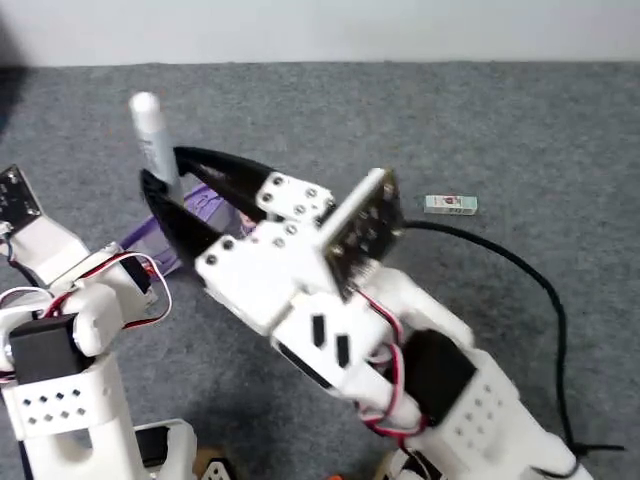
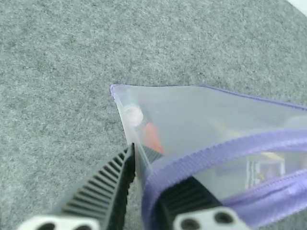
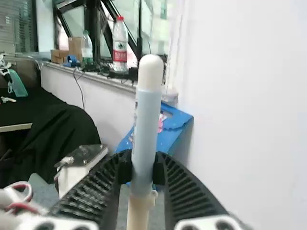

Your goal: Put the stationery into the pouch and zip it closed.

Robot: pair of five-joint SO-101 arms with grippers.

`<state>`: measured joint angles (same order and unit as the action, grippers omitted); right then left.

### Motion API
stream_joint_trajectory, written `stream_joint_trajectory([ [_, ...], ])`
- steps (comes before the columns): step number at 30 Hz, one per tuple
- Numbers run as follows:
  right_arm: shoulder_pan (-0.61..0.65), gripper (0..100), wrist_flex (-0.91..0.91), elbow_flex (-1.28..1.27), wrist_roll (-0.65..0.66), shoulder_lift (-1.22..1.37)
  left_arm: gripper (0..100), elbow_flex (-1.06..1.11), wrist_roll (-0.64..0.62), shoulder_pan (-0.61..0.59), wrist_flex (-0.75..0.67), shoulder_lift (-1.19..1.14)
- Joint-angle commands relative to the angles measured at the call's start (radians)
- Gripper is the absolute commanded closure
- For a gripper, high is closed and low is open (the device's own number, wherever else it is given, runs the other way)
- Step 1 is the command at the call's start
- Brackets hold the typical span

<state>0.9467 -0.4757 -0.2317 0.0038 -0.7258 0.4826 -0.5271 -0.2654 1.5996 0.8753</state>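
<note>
The right gripper is clamped on a white tube, its black jaws closed round the lower part so the tube stands upright with its rounded cap on top. In the high view the same gripper holds the tube above the pouch, which the left gripper holds up off the grey table at the left, partly hidden under the jaws.

The left gripper is closed on the pouch, pinching its clear wall just beside the end of the purple zip. The zip is open here, its two purple bands apart. Something red shows through the clear plastic near the pinched corner; what it is I cannot tell.

A small white-and-green block lies on the table well apart from the pouch, on the right. A black cable curves across the table near it
</note>
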Motion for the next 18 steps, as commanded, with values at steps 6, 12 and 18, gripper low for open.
stream_joint_trajectory([
  [6,0.010,99.1,0.197,0.005,0.018,0.188,99,0.004,-0.011,-0.009,-0.018,-0.011],
  [12,0.008,99.1,0.205,-0.089,0.021,0.242,99,0.001,-0.011,-0.009,-0.018,-0.011],
  [18,-0.008,93.9,0.205,-0.172,0.038,0.242,99,0.001,-0.011,-0.009,-0.015,-0.011],
])
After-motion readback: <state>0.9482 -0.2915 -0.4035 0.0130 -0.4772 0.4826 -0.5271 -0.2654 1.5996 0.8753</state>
